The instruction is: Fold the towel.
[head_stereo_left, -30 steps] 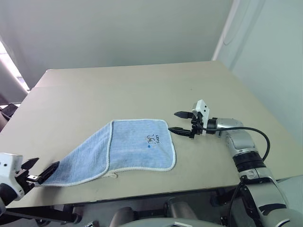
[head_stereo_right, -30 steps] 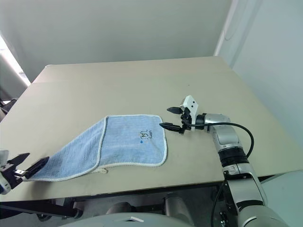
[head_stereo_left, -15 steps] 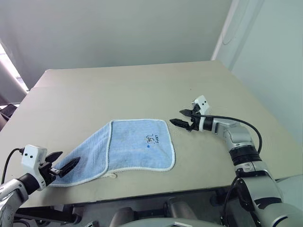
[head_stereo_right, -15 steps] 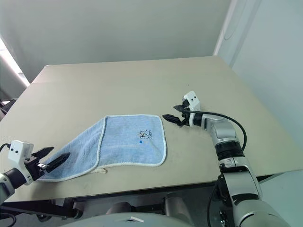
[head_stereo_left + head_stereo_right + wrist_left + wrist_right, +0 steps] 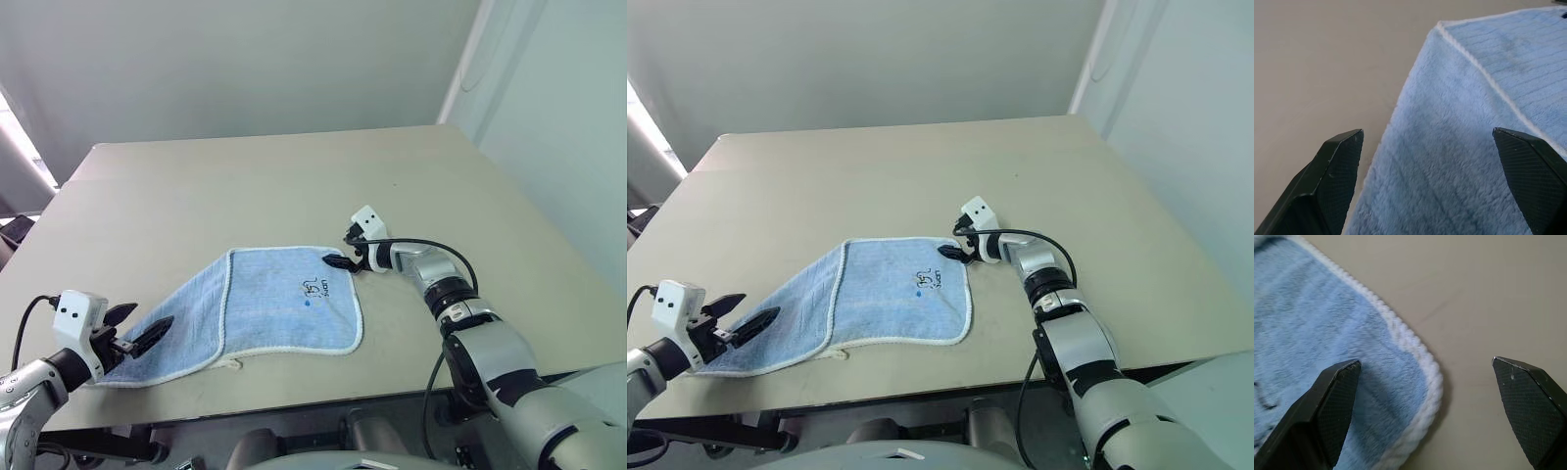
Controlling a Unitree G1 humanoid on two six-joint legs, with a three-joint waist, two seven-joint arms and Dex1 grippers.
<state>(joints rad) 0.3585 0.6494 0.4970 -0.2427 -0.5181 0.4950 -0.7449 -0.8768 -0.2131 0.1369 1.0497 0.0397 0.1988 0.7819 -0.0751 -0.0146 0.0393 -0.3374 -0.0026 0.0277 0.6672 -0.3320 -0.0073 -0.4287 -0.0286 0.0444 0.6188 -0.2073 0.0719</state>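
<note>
Where the towel (image 5: pixel 265 311) lies on the beige tabletop (image 5: pixel 245 186), in the lower centre of the left eye view, its long axis runs from the lower left toward the centre right. One portion overlaps another along a white-stitched edge; how the lower layer lies beneath cannot be made out. The small dark logo with a blue dot faces up near the right end, too small to read. At the towel's upper right corner sits the right gripper (image 5: pixel 342 249), its fingers (image 5: pixel 1334 396) spread wide, one over the cloth and one over bare tabletop. At the lower left end the left gripper (image 5: pixel 138 328) has its fingers (image 5: pixel 1337 166) equally wide, empty, over the towel's edge. Both wrist views show the pile and edging close up, detail lost in the eye views; contact with the cloth cannot be judged.
</note>
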